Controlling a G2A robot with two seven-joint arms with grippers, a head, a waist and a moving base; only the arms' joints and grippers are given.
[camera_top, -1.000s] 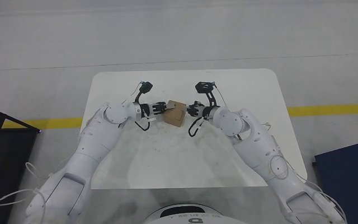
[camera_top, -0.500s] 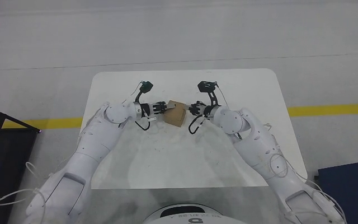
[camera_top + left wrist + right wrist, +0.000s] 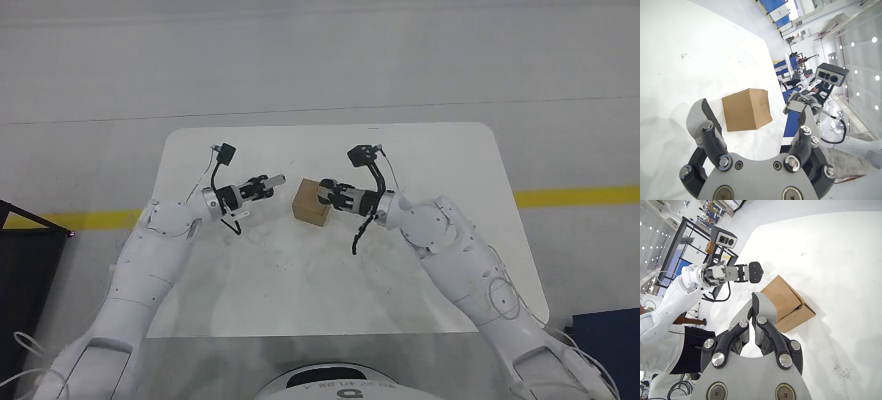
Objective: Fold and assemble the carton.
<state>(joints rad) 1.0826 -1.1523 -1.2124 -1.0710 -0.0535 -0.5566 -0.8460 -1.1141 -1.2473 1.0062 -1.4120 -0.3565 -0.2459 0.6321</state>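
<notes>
The left tool (image 3: 268,185) gapes apart just short of the carton (image 3: 312,201); the right tool (image 3: 328,192), pads together, sits at its opposite side. The carton rests nearer the far edge of the worktop (image 3: 430,280), probably light, thin-walled and slide-prone: grip opposite flat faces, gently

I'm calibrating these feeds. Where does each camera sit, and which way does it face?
Top view: above the arms, looking down at the table; both arms flank the carton.
Left wrist view: on that wrist, facing the carton past the open left gripper; right arm beyond.
Right wrist view: on that wrist, facing the carton past the shut right gripper; left arm beyond.
Shared: both wrist views see the carton, from opposite sides.
</notes>
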